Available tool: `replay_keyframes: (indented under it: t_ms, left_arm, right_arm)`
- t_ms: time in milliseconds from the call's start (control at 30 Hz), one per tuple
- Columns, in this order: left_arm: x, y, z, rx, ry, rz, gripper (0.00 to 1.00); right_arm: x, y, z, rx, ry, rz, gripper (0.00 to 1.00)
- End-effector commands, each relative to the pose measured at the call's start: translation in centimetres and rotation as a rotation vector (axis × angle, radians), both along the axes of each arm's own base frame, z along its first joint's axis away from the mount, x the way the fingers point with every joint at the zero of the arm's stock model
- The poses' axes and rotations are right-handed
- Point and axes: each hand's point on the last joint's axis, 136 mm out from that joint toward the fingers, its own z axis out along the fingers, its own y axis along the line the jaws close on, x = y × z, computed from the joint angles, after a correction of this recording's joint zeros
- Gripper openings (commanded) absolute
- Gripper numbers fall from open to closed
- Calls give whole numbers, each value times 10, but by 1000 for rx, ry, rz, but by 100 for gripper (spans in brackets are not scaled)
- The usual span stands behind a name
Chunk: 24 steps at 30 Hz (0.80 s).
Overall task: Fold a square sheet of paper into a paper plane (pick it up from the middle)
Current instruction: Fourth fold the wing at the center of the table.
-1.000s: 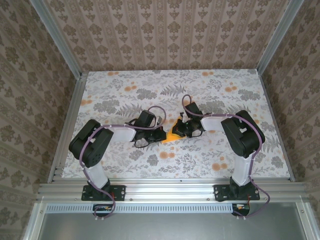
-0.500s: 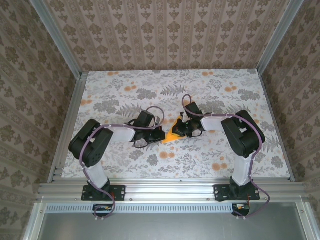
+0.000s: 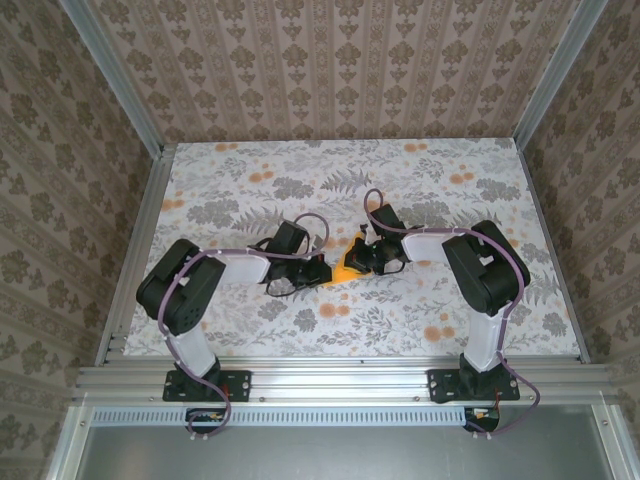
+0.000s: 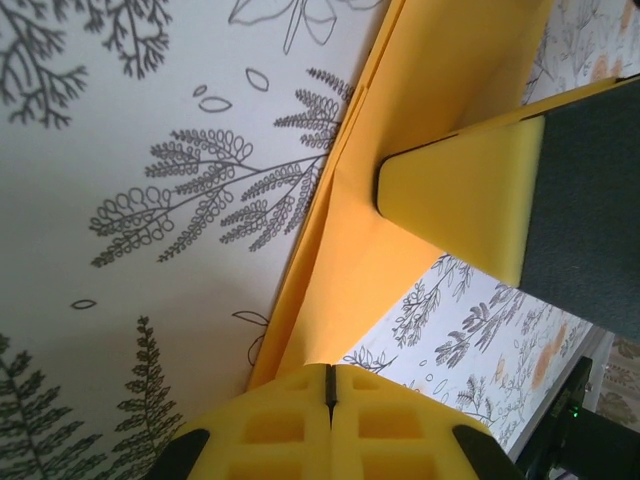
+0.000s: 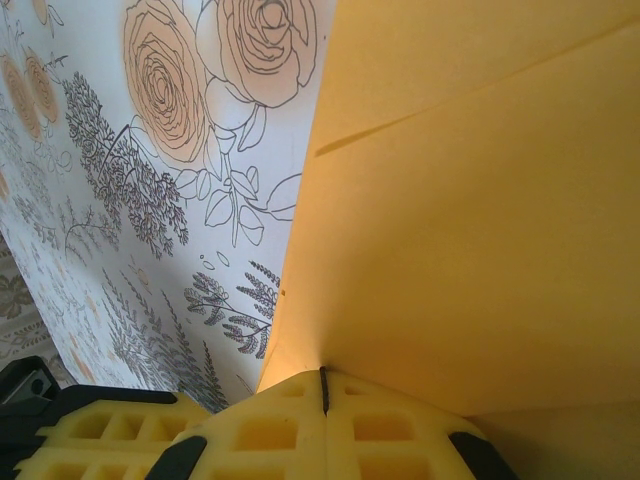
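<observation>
- Paper (image 3: 344, 271): orange-yellow, already folded into a smaller creased shape. It sits about the middle of the worktop (image 3: 450, 180), between the two wrists.
- Left arm (image 3: 240, 266) reaches in from the left side. In the left wrist view its jaws are pressed together, pads (image 4: 290, 420) meeting at a thin seam. The paper's (image 4: 345, 250) narrow end runs right into that seam, so they are clamped on the paper.
- Right arm (image 3: 430, 243) reaches in from the right side. In the right wrist view its jaws are also together, and the paper's (image 5: 480, 230) lower edge enters the seam between its pads (image 5: 265, 430). Clamped on the paper too.
- A slanting fold line and stacked layers show along the paper's edges.
- Flowered cloth shows beside and under the paper. Whether the paper lies flat on it or is raised, cannot tell.
</observation>
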Motion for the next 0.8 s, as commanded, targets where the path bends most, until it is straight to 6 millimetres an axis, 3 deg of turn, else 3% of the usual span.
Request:
replay_keyframes:
  t_ms: [0,333,767]
  left_arm:
    - [-6,-2,-4,16,46,-22,2]
    - [2,12,-17,87,54,53,0]
    - [-19,51,-51,194,275,204,0]
  right_arm:
    - [-33,-62,-71,-303,173,-99,5]
    - [-34,-62,-71,-304,174,-100,5]
    - [-36,-66,-73,-326,177,-101,5]
